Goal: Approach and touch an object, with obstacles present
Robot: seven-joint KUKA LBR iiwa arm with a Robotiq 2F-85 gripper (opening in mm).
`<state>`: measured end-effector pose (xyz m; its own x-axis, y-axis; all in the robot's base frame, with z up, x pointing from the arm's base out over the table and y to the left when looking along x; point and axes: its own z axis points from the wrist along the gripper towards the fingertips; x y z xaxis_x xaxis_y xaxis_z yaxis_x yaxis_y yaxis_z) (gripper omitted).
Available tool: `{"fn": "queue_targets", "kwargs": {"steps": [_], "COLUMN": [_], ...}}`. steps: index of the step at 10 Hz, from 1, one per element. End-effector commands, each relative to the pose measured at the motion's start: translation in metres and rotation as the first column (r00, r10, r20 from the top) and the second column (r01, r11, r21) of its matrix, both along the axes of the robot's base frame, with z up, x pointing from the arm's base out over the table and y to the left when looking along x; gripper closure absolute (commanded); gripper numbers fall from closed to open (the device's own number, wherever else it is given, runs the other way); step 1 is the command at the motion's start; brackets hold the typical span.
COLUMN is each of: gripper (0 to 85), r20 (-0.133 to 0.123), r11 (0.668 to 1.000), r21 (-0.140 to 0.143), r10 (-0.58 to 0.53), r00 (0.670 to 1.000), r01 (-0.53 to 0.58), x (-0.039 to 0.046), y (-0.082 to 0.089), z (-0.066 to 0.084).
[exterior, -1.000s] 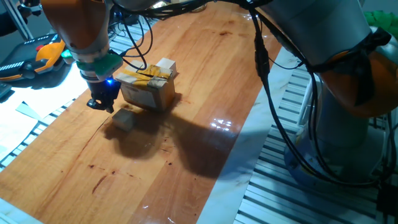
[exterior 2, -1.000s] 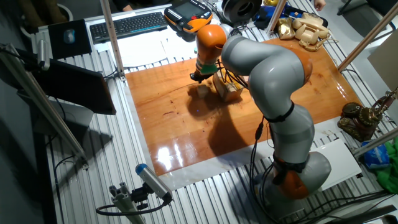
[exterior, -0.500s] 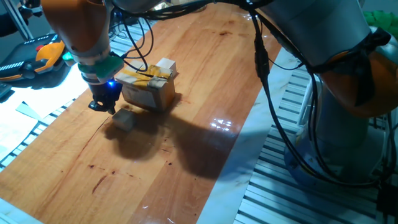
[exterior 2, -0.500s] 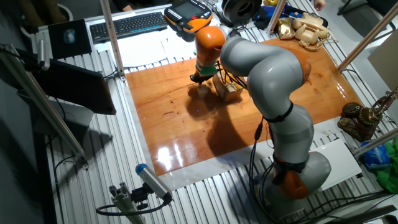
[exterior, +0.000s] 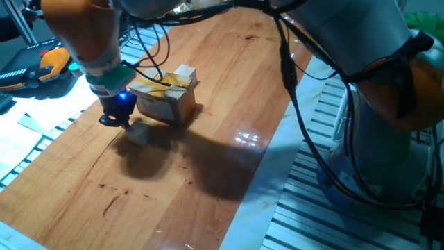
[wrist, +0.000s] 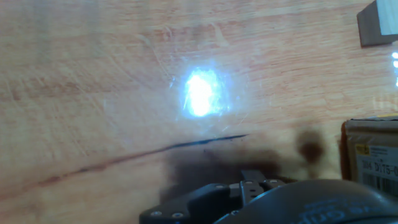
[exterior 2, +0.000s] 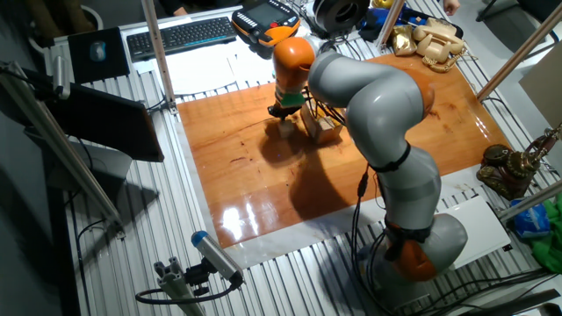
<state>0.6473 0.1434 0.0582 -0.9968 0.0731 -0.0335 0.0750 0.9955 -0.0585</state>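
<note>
a large grey and orange arm reaches over a glossy wooden tabletop (exterior: 208,104) from the right, its gripper (exterior: 114,119) hanging low at the far left of the boards. over the last second the gripper has slid a little to the left and dropped slightly, so in one fixed view it now sits just above and to the left of the cube (exterior: 138,134), a plain light-tan wooden block lying on the tabletop just in front of the box (exterior: 165,98). the box, brown cardboard with yellow tape on top, has not moved, and neither has the paler cube (exterior: 185,74) tucked against its far right corner. the gripper looks very near the cube, but whether they touch cannot be told from either fixed view; in the other fixed view the cube (exterior 2: 285,128) shows only as a small pale patch under the gripper (exterior 2: 278,111). the hand view looks straight down at bare wood with a bright glare spot and a dark scratch, the box edge (wrist: 373,155) at the right and a pale block (wrist: 378,23) cut off at the top right corner. the gripper is fully closed, and it appears to carry nothing. the drift suggests the approach is nearly complete, with only a short move toward the cube left, keeping clear of the box just beside it.
</note>
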Motion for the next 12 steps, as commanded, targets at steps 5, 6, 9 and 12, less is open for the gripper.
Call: {"fn": "queue_targets", "kwargs": {"steps": [5,6,9,12], "gripper": [85.0,85.0,85.0,85.0], "r20": [-0.037,-0.007,0.009,0.043], "r11": [0.999,0.992,0.996,0.996], "r21": [0.036,0.111,0.085,0.088], "r10": [-0.017,-0.054,-0.018,0.001], "r00": [0.999,0.999,1.0,0.999], "r01": [0.019,0.055,0.017,-0.005], "x": [-0.0282,-0.0198,-0.0046,0.0007], "y": [0.005,0.007,0.005,-0.003], "z": [0.009,0.019,0.041,0.067]}}
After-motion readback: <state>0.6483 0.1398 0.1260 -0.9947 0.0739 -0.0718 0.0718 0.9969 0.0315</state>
